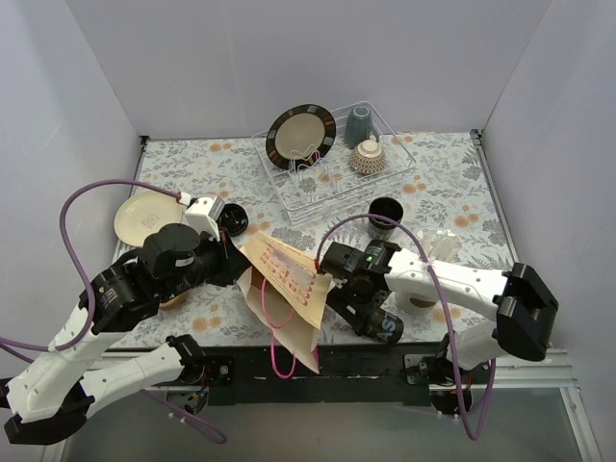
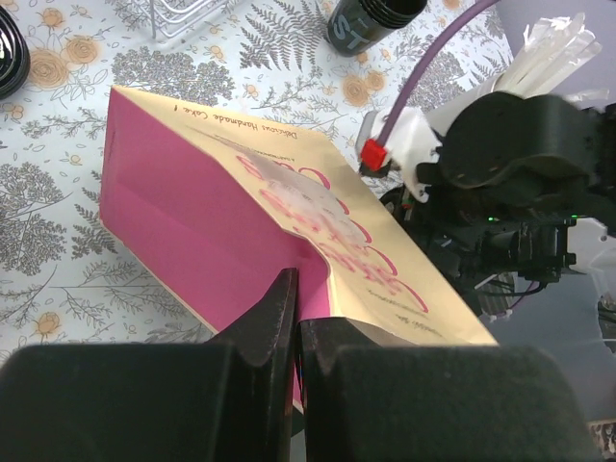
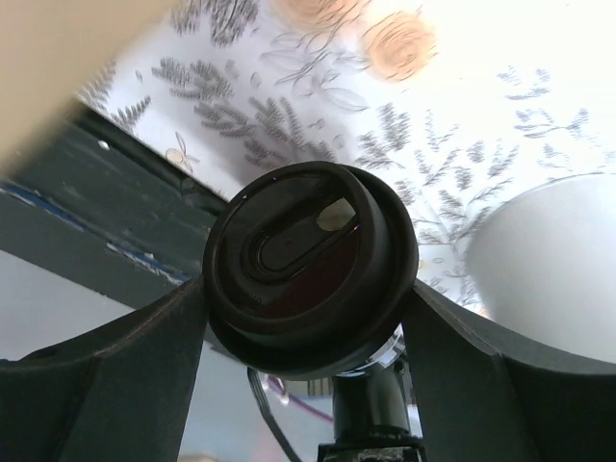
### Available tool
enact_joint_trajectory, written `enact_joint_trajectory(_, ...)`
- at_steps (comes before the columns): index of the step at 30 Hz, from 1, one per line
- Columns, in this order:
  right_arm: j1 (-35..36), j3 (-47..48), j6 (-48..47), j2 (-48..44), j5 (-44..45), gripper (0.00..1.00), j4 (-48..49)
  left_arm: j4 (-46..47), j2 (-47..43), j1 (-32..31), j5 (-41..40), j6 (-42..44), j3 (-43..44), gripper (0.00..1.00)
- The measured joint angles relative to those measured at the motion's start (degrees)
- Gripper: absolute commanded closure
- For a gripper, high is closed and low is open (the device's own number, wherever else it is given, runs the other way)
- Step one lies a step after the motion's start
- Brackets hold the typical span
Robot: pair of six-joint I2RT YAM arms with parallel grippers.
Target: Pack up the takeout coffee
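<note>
A black lidded takeout cup [image 3: 308,269] sits between my right gripper's fingers [image 3: 106,375], lid towards the camera. In the top view it lies tilted at the near table edge [image 1: 387,327], held by my right gripper [image 1: 369,306]. A cream paper bag with pink sides [image 1: 287,289] lies beside it, mouth towards the near table edge. My left gripper [image 2: 295,313] is shut on the bag's pink edge [image 2: 202,221]; it also shows in the top view [image 1: 236,265]. An open black cup [image 1: 385,214] stands behind. Another black cup or lid [image 1: 234,219] lies left.
A clear dish rack [image 1: 327,183] at the back holds a dark-rimmed plate [image 1: 300,135], a grey-blue mug [image 1: 358,123] and a bowl [image 1: 368,156]. A cream plate [image 1: 144,217] lies left. A white cup [image 3: 549,250] with stirrers [image 2: 553,53] stands right of the held cup.
</note>
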Motion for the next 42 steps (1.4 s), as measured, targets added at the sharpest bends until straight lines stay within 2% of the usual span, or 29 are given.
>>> enact_joint_trajectory(7,-3.0,0.0,-0.6,-7.5,3.0,0.30,5.7,0.0,0.2,0.0,-1.2,-1.1,0.0,1.00)
enact_joint_trajectory(17,-5.1,-6.9,0.0,-17.9,10.6,0.30,32.6,-0.3,0.4,0.1,-2.0,-1.9,0.8,1.00)
enact_joint_trajectory(27,-6.4,-22.1,0.9,-23.5,15.1,0.28,53.2,-4.7,0.5,0.1,-2.2,-1.7,3.8,1.00)
enact_joint_trajectory(31,-7.1,-29.0,-0.1,-27.2,16.4,0.25,62.7,-6.7,0.5,0.1,-1.9,-2.1,3.8,1.00)
enact_joint_trajectory(37,-8.9,-38.6,-2.5,-31.4,16.2,0.23,76.3,-8.0,0.5,0.1,-1.0,-3.1,3.7,1.00)
enact_joint_trajectory(42,-10.1,-44.5,-2.5,-33.3,14.8,0.23,83.1,-7.7,0.9,0.1,-0.5,-3.8,3.7,1.00)
